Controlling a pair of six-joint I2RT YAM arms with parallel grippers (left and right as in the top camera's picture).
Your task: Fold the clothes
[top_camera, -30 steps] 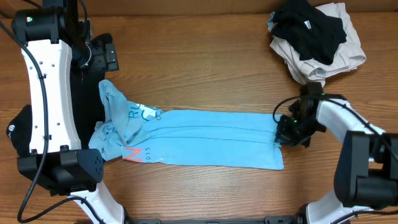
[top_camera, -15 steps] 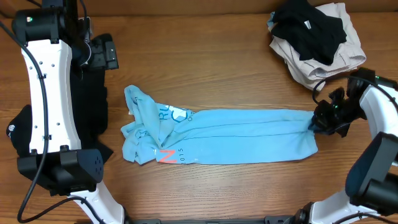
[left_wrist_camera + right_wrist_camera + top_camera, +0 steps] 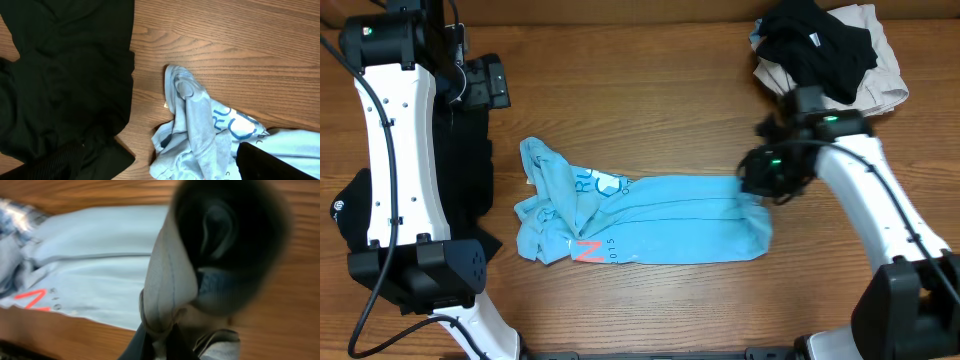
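Observation:
A light blue shirt (image 3: 650, 220) lies stretched across the middle of the table, bunched at its left end with blue and red print. My right gripper (image 3: 760, 185) is shut on the shirt's right end and holds that edge lifted and doubled back over the cloth; in the right wrist view the pinched blue fabric (image 3: 167, 287) hangs from the jaws (image 3: 165, 340). The shirt's bunched end shows in the left wrist view (image 3: 195, 120). My left gripper sits high at the far left, above a black garment (image 3: 460, 190); its jaws do not show clearly.
A pile of black and beige clothes (image 3: 825, 60) sits at the back right corner. The black garment also fills the left of the left wrist view (image 3: 60, 75). Bare wood lies in front of and behind the shirt.
My right gripper first dragged the shirt to the right, then swung back left with its right end, folding that end over. The left arm stayed still.

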